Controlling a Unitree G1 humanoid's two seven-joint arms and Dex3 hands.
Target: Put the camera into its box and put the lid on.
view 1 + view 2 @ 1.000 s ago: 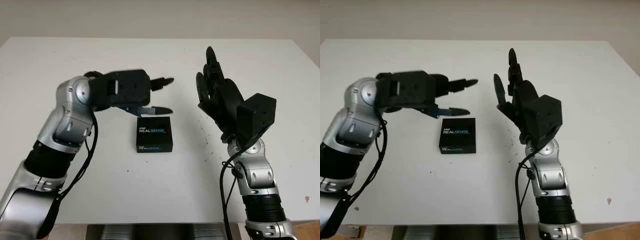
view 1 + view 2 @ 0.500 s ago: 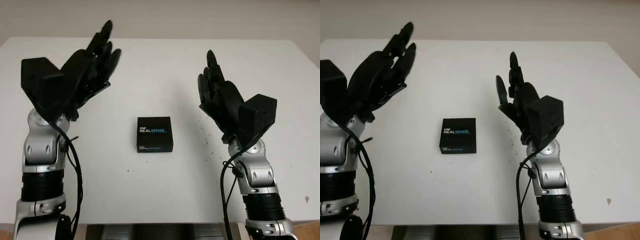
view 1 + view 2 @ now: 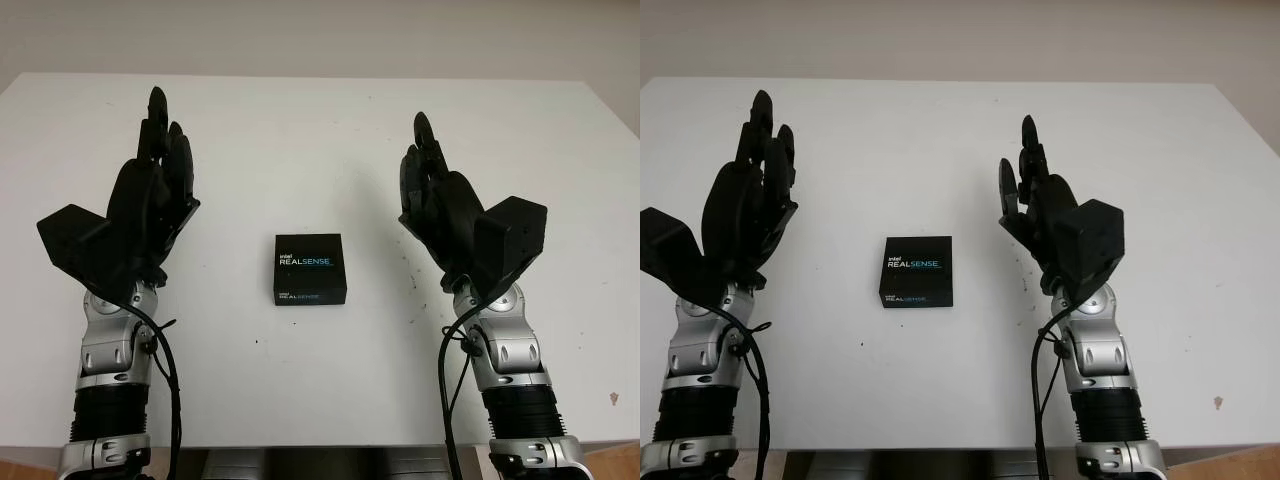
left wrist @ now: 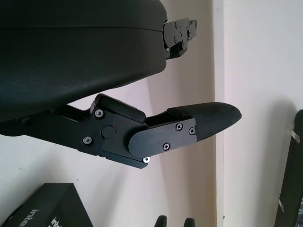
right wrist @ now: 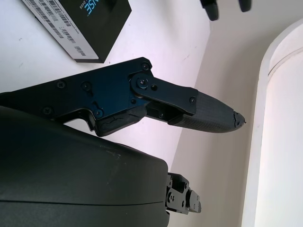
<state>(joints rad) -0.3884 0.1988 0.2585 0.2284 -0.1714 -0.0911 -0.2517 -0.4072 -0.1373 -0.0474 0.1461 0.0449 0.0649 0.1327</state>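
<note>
You are looking at the black box (image 3: 310, 268) sitting closed, lid on, near the middle of the white table (image 3: 320, 120), between the two raised arms and touching neither. Your left hand (image 3: 155, 190) is holding nothing, released, raised above the table to the box's left. Your right hand (image 3: 432, 195) is likewise released and empty, raised to the box's right. The head views are showing the lid's REALSENSE lettering; the right wrist view is showing a barcode label (image 5: 52, 23) on the box's side.
</note>
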